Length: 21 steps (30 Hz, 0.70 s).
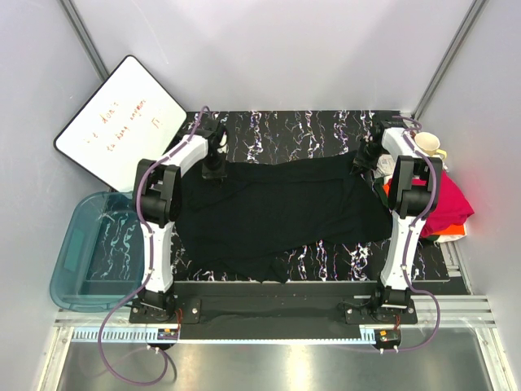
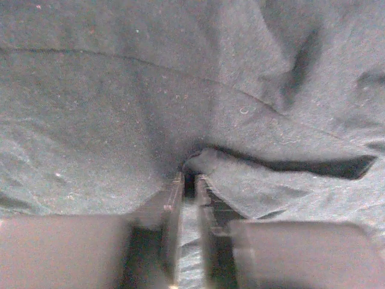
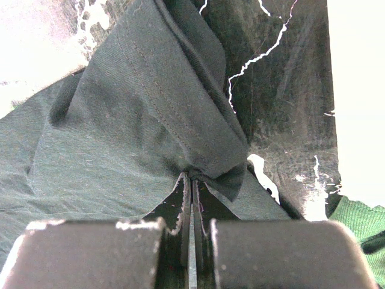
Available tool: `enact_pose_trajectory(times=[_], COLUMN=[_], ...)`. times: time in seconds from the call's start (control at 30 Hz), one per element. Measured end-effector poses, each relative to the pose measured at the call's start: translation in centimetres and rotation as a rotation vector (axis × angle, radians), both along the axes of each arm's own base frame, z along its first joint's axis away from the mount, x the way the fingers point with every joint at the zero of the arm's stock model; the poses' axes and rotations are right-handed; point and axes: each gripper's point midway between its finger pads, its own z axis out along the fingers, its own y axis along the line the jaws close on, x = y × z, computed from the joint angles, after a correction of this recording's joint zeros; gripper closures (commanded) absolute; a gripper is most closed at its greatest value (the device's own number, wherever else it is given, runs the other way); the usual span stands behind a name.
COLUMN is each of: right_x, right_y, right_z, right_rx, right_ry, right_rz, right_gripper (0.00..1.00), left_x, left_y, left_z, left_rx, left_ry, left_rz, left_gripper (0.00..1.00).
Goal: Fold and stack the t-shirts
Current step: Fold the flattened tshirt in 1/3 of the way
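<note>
The plain black cloth t-shirt (image 1: 277, 216) is lying across the marbled worktop (image 1: 293, 130), its near hem bunching short of the near edge. The left gripper (image 2: 189, 178) and right gripper (image 3: 191, 176) are each clamping its far corners. Marble is showing bare along the far edge.

Two arms: the left arm (image 1: 159, 213) and the right arm (image 1: 407, 213). Two pincers, one per arm: the left pincer (image 1: 214, 167) and the right pincer (image 1: 364, 163). Each has two fingers (image 2: 172, 208), so four in all.

Several tees: one black tee (image 1: 277, 212) and a pile with pink, orange and green ones. One mug (image 1: 427, 144). One whiteboard (image 1: 122, 122). One blue bin (image 1: 81, 252). One tabletop (image 1: 285, 130) carries the black tee.
</note>
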Motion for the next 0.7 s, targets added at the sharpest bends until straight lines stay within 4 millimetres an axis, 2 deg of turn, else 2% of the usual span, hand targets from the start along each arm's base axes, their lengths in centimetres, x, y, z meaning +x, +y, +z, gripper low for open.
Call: enact_pose_trajectory(times=[0.17,0.3,0.4,0.57,0.7], right_x=[0.0,0.0,0.0,-0.1,-0.1], right_y=[0.0,0.0,0.0,0.0,0.1], right_z=[0.0,-0.1,-0.1,-0.5,-0.5], right_rx=[0.0,0.0,0.0,0.003,0.008], right_ry=[0.0,0.001,0.002,0.01,0.011], right_rz=[0.0,0.0,0.0,0.0,0.002], right_gripper=[1.0,1.0,1.0,0.96,0.89], left_x=[-0.2,-0.5,-1.1,-2.1,-3.4], left_y=[0.1,0.1,0.3,0.3,0.1], left_z=[-0.3,0.2,1.8,6.4,8.2], left_rx=[0.002,0.0,-0.005,-0.027,-0.033], left_ry=[0.007,-0.001,-0.02,-0.107,-0.138], left_rz=[-0.001,-0.001,-0.001,-0.008,-0.021], left_gripper=[1.0,1.0,1.0,1.0,1.0])
